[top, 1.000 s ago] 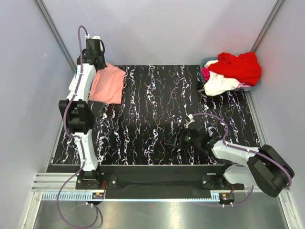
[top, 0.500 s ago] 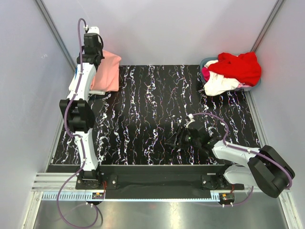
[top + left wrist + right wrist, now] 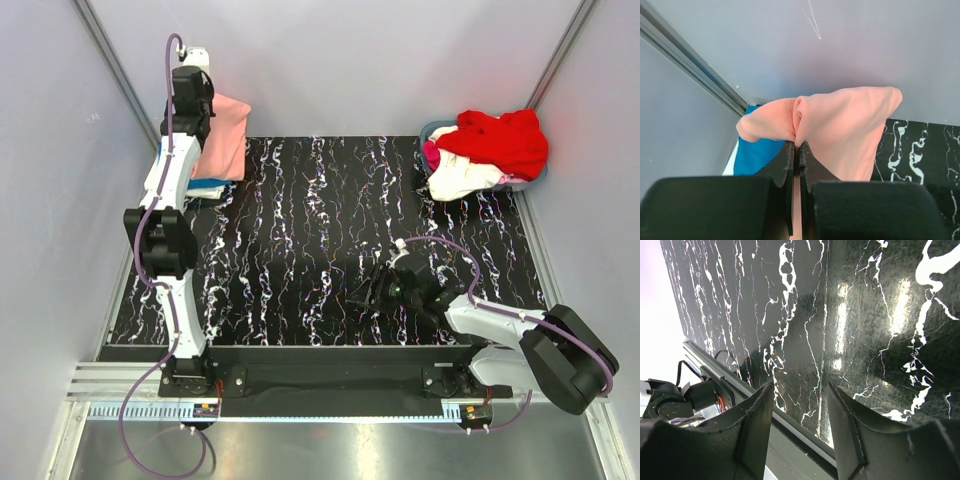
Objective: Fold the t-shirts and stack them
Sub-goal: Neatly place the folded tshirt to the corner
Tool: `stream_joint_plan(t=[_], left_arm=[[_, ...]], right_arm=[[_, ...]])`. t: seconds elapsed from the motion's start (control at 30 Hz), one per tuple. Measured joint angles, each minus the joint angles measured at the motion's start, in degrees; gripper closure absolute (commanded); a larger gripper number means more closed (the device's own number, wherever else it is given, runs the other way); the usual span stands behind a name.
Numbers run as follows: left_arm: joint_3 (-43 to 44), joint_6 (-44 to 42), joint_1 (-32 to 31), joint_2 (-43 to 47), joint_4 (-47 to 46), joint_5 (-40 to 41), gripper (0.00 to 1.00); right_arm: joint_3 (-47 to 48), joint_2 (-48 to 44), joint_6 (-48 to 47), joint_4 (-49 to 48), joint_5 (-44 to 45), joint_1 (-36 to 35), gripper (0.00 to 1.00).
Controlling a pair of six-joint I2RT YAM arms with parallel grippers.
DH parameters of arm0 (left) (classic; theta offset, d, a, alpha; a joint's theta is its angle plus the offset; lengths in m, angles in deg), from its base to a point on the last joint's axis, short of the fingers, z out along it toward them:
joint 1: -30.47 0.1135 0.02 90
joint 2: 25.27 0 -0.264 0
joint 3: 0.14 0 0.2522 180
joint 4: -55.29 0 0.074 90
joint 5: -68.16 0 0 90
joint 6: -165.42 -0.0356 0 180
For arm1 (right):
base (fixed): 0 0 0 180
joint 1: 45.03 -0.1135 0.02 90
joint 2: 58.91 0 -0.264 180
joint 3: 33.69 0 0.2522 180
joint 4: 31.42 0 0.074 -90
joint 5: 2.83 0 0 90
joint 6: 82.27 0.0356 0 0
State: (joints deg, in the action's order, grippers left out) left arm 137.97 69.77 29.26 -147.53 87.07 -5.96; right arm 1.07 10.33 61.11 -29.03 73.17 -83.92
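Note:
My left gripper (image 3: 200,112) is at the far left corner, shut on the folded salmon-pink t-shirt (image 3: 226,140), which hangs from it over the table's back left. In the left wrist view the jaws (image 3: 796,146) pinch a fold of the pink shirt (image 3: 850,125). A folded bright blue t-shirt (image 3: 757,155) lies under it, with a white edge showing; in the top view only its edge (image 3: 208,189) shows. Red (image 3: 505,140), white (image 3: 465,175) and magenta (image 3: 431,155) shirts are piled in a basket at the far right. My right gripper (image 3: 362,292) is open and empty low over the table.
The grey basket (image 3: 437,130) stands at the back right corner. Grey walls enclose the black marbled table (image 3: 320,220) on three sides. A metal rail (image 3: 790,425) runs along the near edge, close to my right gripper (image 3: 797,410).
My left gripper has carried the pink shirt back and to the left, from over the table's left side to above the blue shirt in the corner. The right arm has not moved.

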Motion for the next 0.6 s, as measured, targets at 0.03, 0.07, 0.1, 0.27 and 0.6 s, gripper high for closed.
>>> stream_joint_plan(t=[0.03, 0.07, 0.1, 0.27, 0.6], left_arm=[[-0.74, -0.48, 0.11, 0.26, -0.52, -0.37, 1.00], [-1.16, -0.79, 0.22, 0.39, -0.76, -0.61, 1.00], [-1.22, -1.20, 0.35, 0.39, -0.74, -0.92, 1.00], [-1.22, -2.05, 1.79, 0.42, -1.57, -3.34, 1.00], [-0.74, -1.79, 9.16, -1.49, -3.61, -6.29, 0.94]], right_arm=[[0.00, 0.00, 0.00, 0.00, 0.00, 0.00, 0.47], [0.00, 0.00, 0.00, 0.00, 0.00, 0.00, 0.47], [0.00, 0.00, 0.00, 0.00, 0.00, 0.00, 0.47], [0.00, 0.00, 0.00, 0.02, 0.00, 0.00, 0.47], [0.00, 0.00, 0.00, 0.04, -0.02, 0.02, 0.47]])
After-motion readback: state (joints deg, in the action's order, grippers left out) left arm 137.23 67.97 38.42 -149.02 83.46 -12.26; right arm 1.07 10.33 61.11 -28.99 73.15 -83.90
